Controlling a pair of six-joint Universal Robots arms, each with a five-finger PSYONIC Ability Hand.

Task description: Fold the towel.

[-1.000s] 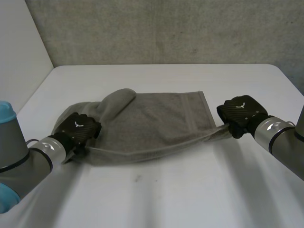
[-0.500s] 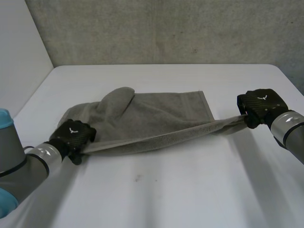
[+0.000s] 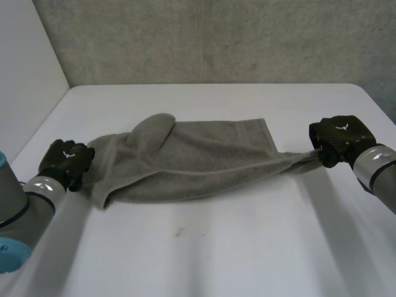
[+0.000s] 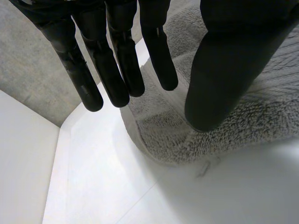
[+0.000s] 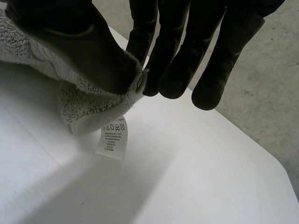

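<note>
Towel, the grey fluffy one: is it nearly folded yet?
Not nearly. The grey terry towel lies loosely doubled and rumpled on the white table. The right robot hand pinches one corner, stretched out; the left robot hand is open beside the other end. A neat fold is left.

Black right robot hand (image 3: 339, 136), grey arm (image 3: 380, 170)

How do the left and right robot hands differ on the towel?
The left robot hand is open, fingers straight, gripping nothing; the right robot hand pinches a towel corner between thumb and fingers. The towel by the left robot hand lies slack; the right robot hand's corner is stretched taut. Both are black, at opposite towel ends.
</note>
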